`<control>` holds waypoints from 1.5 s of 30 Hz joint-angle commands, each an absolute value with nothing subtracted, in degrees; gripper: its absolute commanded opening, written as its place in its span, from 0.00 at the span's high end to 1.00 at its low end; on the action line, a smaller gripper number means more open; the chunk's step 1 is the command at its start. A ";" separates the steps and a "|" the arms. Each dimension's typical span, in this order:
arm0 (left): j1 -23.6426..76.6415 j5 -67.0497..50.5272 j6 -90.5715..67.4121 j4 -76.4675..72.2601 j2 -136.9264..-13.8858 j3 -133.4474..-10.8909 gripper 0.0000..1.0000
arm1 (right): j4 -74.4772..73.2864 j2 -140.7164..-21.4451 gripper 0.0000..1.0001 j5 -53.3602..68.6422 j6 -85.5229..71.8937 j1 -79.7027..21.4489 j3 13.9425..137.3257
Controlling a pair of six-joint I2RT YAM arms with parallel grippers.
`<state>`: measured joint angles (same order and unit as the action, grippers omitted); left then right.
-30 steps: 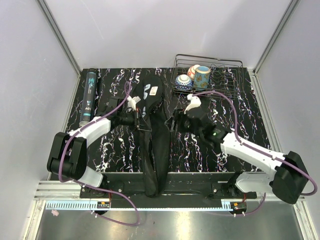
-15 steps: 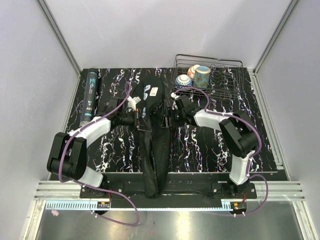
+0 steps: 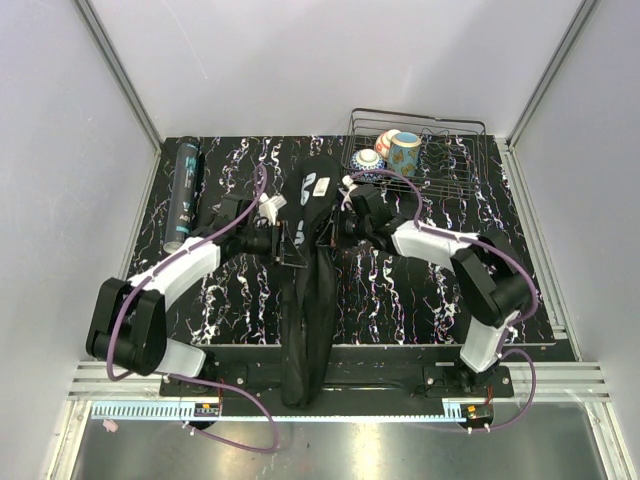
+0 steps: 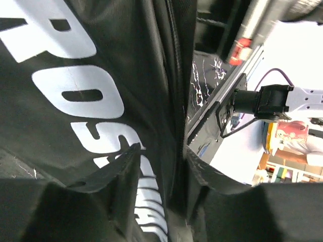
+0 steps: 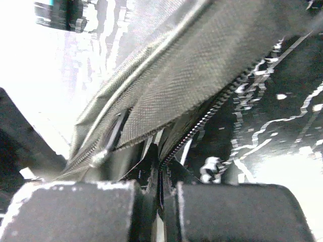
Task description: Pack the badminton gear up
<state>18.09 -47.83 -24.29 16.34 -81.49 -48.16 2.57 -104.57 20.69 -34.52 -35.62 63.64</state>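
Note:
The long black bag (image 3: 310,290) with white lettering lies lengthwise down the middle of the table, its wide end at the back. My left gripper (image 3: 288,243) is at its left edge. In the left wrist view its fingers (image 4: 132,151) stand apart, and a fold of the lettered bag (image 4: 75,91) runs between them; the gripper (image 4: 164,151) is open. My right gripper (image 3: 338,226) is at the bag's right edge. It (image 5: 160,174) is shut on the zipper edge of the bag (image 5: 202,65). The dark teal-lettered tube (image 3: 183,195) lies at the far left.
A wire basket (image 3: 470,150) holding painted ceramic cups (image 3: 405,152) stands at the back right, close behind my right arm. Grey walls enclose the marbled black table (image 3: 400,300) on three sides.
My right arm swung in from the right to the bag's right edge and shut on it. My left gripper opened. The bag's wide end shifted slightly right.

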 commanded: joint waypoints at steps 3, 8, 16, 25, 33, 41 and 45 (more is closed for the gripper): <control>20.30 -40.70 -21.53 16.17 -74.97 -51.50 0.26 | 4.48 -95.63 1.00 18.03 -45.52 -39.98 67.06; 25.92 -33.25 -19.78 17.49 -72.17 -52.73 0.01 | 4.65 -93.43 1.00 12.93 -55.27 -41.75 66.98; 31.99 -15.92 -15.56 24.69 -69.61 -54.40 0.08 | 10.63 -87.54 1.00 7.83 -72.05 -42.80 59.69; 34.01 -10.82 -15.21 28.82 -73.04 -59.41 0.69 | 10.55 -81.75 0.98 1.93 -75.86 -46.05 56.69; 34.72 -16.06 -10.29 31.90 -71.63 -63.62 1.00 | -2.17 -61.72 0.37 -1.41 -43.72 -41.94 50.81; 34.63 -35.05 -7.56 35.76 -82.06 -71.71 1.00 | -16.35 -57.56 0.48 22.30 -22.07 -20.23 51.16; 34.72 -40.51 -5.54 37.79 -87.09 -74.61 1.00 | -10.75 -61.52 0.57 30.74 -20.30 -13.90 47.74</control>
<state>34.50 -28.97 -8.78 37.76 -83.53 -69.97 -11.27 -57.69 18.33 -27.35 -17.69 51.22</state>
